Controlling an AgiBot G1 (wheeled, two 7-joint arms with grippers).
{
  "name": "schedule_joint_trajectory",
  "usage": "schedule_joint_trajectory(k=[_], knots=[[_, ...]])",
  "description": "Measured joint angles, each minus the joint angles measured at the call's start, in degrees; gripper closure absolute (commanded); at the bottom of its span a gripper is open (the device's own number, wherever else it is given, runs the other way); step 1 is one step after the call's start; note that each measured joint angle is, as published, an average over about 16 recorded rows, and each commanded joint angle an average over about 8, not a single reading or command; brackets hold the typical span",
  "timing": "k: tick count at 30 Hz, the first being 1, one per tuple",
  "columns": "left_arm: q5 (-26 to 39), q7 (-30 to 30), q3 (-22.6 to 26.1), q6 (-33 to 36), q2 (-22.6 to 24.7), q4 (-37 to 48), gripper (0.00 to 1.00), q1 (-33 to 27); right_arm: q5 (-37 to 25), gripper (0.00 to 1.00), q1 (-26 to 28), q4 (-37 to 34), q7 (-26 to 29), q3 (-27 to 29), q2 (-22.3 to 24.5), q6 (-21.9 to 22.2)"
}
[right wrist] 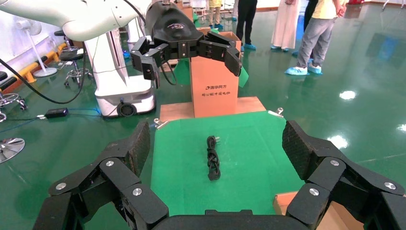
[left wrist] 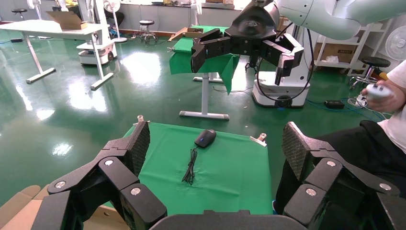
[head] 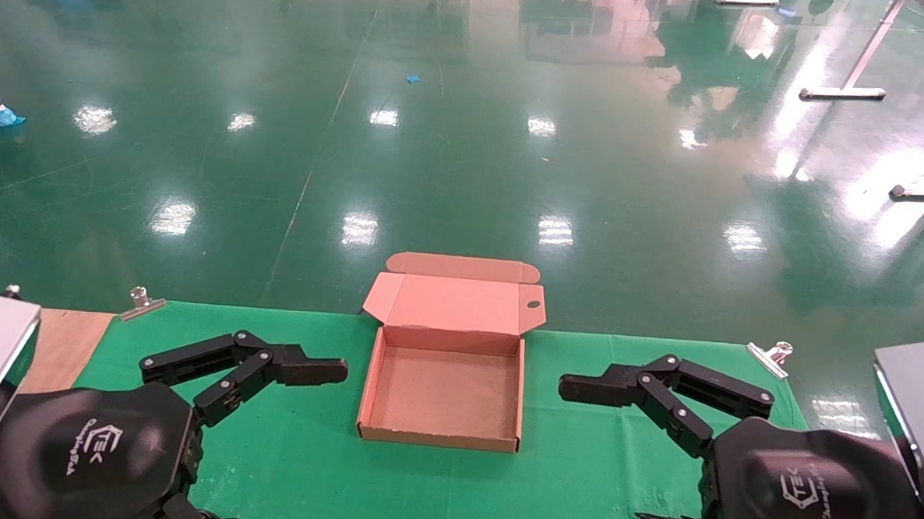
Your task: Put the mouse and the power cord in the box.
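The box [head: 372, 380] lies open and empty at the middle of the green cloth, its lid flap folded back. My left gripper [head: 324, 370] hovers left of it and my right gripper [head: 581, 388] right of it, both open and holding nothing. In the left wrist view the mouse [left wrist: 205, 138] lies on the cloth beyond my open left gripper [left wrist: 216, 136], its thin cable [left wrist: 190, 167] bunched beside it. The right wrist view shows the coiled power cord [right wrist: 213, 160] on the cloth beyond my open right gripper [right wrist: 216, 139]. In the head view my arms hide the mouse and most of the cord.
Metal clamps [head: 142, 302] [head: 770, 355] pin the green cloth [head: 305, 455] to the table's far edge. Bare wood [head: 68, 344] shows at the left. A tall cardboard carton [right wrist: 214, 81] stands on the table's left end. A seated person [left wrist: 383, 120] is beyond the right end.
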Motion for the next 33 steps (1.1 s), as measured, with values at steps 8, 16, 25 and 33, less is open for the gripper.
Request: schedule_joint_trajectory(k=[8, 16, 25, 33], knots=[[0.0, 0.0, 0.0, 0.0, 0.0, 0.0, 0.0, 0.0, 0.0, 0.0, 0.0, 0.0, 0.0, 0.0, 0.0, 0.0], [0.0, -0.01, -0.01, 0.0, 0.0, -0.01, 0.0, 0.0, -0.04, 0.0, 0.03, -0.02, -0.03, -0.05, -0.03, 0.03], [2.04, 0.46, 0.85, -0.06, 0.42, -0.06, 0.0, -0.53, -2.91, 0.0, 0.56, 0.37, -0.97, -0.8, 0.58, -0.19], [11.49, 2.62, 4.86, 0.84, 2.4, 2.0, 0.0, -4.63, -12.46, 0.0, 3.28, -0.18, -3.66, -3.88, 0.92, -1.03]])
